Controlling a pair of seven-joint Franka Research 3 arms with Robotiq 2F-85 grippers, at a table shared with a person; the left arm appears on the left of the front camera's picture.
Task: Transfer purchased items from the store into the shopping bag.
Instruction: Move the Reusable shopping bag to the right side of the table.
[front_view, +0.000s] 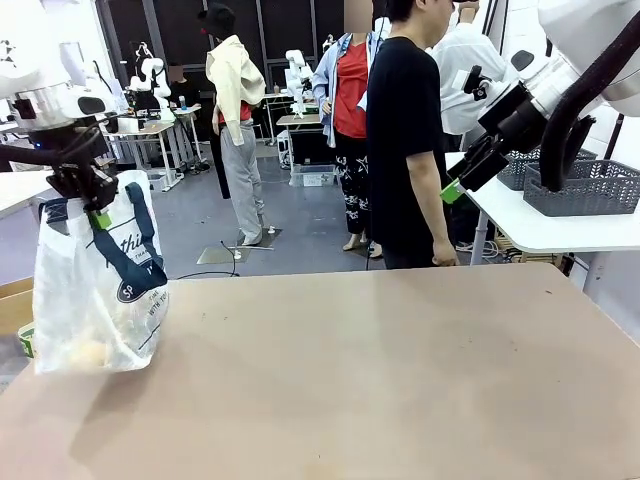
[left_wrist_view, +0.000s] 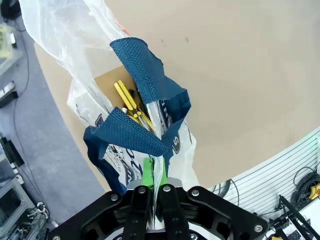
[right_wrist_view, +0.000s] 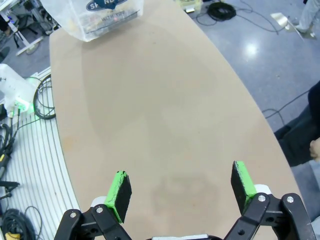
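Front view: the shopping bag (front_view: 95, 290) is seen at the table's (front_view: 380, 370) left edge, translucent white with navy handles and a round navy logo; its base rests on the tabletop and pale goods show faintly inside. Its plastic rim is pinched in the left gripper (front_view: 97, 215), which is clamped tight above it. A person (front_view: 408, 140) in black stands at the far side. The right gripper (front_view: 452, 192) is raised, well apart from the bag, near a grey basket (front_view: 585, 185) on a side table.

Left wrist view: the bag's white plastic rim is bunched between the closed green pads (left_wrist_view: 148, 172). A tan packet (left_wrist_view: 112, 80) and yellow pieces (left_wrist_view: 127, 102) lie inside the bag's mouth.

Right wrist view: the right gripper's pads (right_wrist_view: 120, 192) are spread wide, nothing between them, above bare tabletop; the bag sits at the far end.
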